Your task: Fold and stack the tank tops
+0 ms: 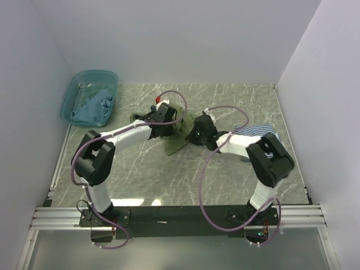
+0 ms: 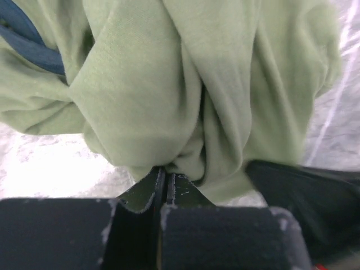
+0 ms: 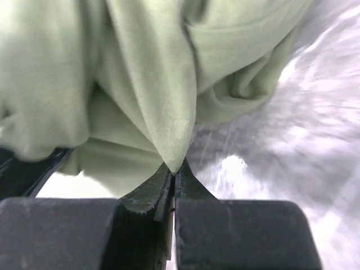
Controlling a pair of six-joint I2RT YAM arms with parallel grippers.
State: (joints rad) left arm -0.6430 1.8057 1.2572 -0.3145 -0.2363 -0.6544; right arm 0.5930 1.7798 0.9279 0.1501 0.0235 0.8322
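Left gripper (image 2: 164, 181) and right gripper (image 3: 173, 169) both clench their jaws on the bunched olive green tank top (image 1: 176, 142). Right of it the striped tank top (image 1: 256, 130) lies folded; far left of it, the teal-blue tank top (image 1: 95, 107) sits in the basin (image 1: 75, 90). Nothing looks stacked yet.

Bare table (image 1: 169, 180) lies open along the near side and at far right. The basin (image 1: 70, 95) blocks the far-left corner, the olive tank top (image 1: 177, 140) mid-table, the striped tank top (image 1: 256, 130) the right.

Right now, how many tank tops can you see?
3: olive green top at centre, held by left gripper and right gripper; striped top at right; blue top in basin. Others may be hidden.
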